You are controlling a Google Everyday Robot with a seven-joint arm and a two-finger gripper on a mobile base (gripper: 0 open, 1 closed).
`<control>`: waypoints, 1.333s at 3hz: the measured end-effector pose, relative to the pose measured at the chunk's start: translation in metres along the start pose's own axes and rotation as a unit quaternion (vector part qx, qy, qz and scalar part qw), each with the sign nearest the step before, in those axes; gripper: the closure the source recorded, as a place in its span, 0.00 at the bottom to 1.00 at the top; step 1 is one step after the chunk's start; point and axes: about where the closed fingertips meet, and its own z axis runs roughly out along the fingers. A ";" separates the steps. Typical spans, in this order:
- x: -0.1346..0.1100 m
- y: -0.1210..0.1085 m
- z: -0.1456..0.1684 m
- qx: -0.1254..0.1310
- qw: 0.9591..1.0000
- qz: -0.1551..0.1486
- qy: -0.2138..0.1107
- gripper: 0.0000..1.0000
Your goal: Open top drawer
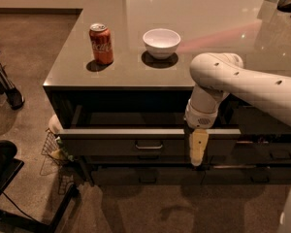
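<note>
The top drawer [111, 142] is a long dark grey-brown front with a small metal bar handle [149, 144] at its centre. It stands pulled out from under the counter, and its inside lies in shadow. My gripper [198, 149] hangs from the white arm in front of the drawer front, to the right of the handle and apart from it. It points downward.
A red soda can [101, 43] and a white bowl [161, 42] stand on the glossy counter [208, 18] above the drawer. Narrower drawers with similar handles [148, 178] sit below. A wire basket [56, 152] is on the floor at the left, and a black chair base [9, 193] at bottom left.
</note>
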 end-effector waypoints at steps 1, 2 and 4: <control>0.001 -0.011 0.006 0.002 1.000 0.000 -0.007 0.18; 0.011 0.007 0.002 -0.007 1.000 0.012 0.011 0.41; 0.038 0.079 -0.029 -0.003 0.997 0.045 0.062 0.96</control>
